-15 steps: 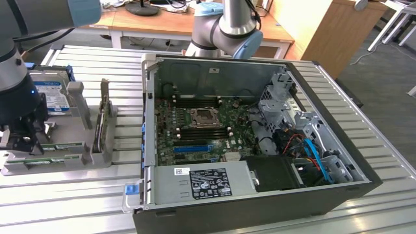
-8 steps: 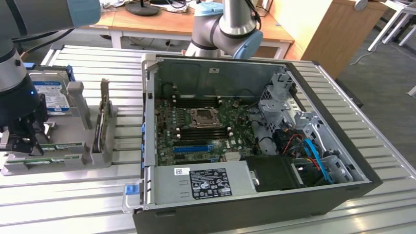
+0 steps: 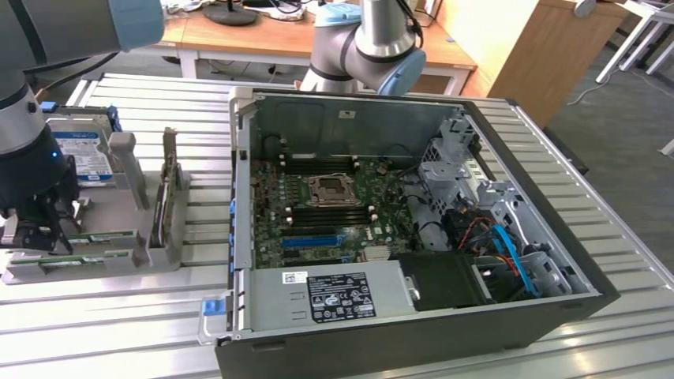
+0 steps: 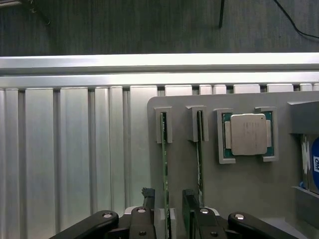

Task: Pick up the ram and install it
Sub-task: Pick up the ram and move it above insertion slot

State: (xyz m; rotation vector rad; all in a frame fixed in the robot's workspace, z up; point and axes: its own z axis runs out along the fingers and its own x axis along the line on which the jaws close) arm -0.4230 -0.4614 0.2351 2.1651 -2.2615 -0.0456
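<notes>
A ribbed aluminium counter [image 3: 126, 332] carries everything. On the exterior view's right half sits a large black computer case [image 3: 421, 339], lying open, with a green motherboard [image 3: 390, 213] in its floor. The grey-and-blue robot arm [image 3: 16, 118] comes down at the exterior view's left edge, over a flat grey plastic holder plate [image 4: 249, 189] that lies on the counter left of the case.

The black gripper [image 3: 34, 237] hangs low over the near left part of that plate. In the wrist view the gripper [image 4: 168, 196] has its jaws spread wide, one on each side of the ram [image 4: 164, 164], a long thin green circuit-board stick standing on edge in a slotted grey bracket. A gap shows on both sides of the stick, so it is straddled, not clamped, and sits in the holder, well apart from the motherboard.

A boxy blue-labelled hard drive [image 3: 79, 154] stands at the far end of the plate. A second green stick [image 4: 200, 149] stands on edge in the next bracket, just outside one jaw. Beyond it a square silver CPU chip [image 4: 247, 134] lies flat in its own corner brackets.
</notes>
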